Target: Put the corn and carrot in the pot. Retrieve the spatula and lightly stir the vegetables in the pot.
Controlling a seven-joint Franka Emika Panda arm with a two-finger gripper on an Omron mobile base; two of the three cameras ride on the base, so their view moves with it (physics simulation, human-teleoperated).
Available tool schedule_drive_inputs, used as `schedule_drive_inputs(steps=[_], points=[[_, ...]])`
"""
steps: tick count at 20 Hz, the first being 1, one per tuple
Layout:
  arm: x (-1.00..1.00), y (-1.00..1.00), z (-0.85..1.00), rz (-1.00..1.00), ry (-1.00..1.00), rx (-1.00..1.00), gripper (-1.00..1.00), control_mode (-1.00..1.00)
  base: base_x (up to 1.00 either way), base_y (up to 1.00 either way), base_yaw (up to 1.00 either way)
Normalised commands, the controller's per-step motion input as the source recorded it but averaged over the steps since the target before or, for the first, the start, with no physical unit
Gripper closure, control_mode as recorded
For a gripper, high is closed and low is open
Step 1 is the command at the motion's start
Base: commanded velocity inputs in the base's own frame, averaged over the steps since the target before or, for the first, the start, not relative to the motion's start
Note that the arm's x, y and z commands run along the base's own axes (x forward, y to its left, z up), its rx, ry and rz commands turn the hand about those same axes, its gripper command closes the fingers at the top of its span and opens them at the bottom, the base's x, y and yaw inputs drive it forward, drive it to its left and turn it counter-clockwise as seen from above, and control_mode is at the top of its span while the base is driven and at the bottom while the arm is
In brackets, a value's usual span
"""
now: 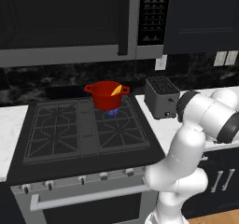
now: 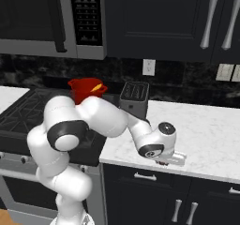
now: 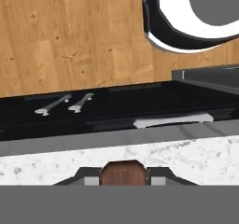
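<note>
Here fingers (image 3: pixel 124 180) clamp the spatula (image 3: pixel 123 173); no readable writing.

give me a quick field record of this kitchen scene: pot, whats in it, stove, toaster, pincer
pot: small red pot on the stove's back right burner, upright
contents: a yellow-orange vegetable piece showing at the rim
burner: blue flame visible under the pot
stove: black gas range between white marble counters
toaster: grey toaster on the counter right of the stove
pincer: pincer low at the marble counter's front edge, right of the stove, with a reddish-brown spatula end between its tips
</note>
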Motion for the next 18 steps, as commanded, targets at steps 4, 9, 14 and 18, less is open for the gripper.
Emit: schedule_drive_inputs(steps=[4,9,14,18], points=[[-0.51,0.10,1.00,0.11,-0.11,-0.12,1.00,-1.00,0.00,0.00,0.00],[-0.37,0.18,1.00,0.24,-0.06,-0.19,1.00,-1.00,0.00,0.00,0.00],[-0.45,0.22,1.00,0.38,-0.05,-0.36,1.00,-1.00,0.00,0.00,0.00],[-0.51,0.20,1.00,0.50,-0.04,-0.43,1.00,-1.00,0.00,0.00,0.00]])
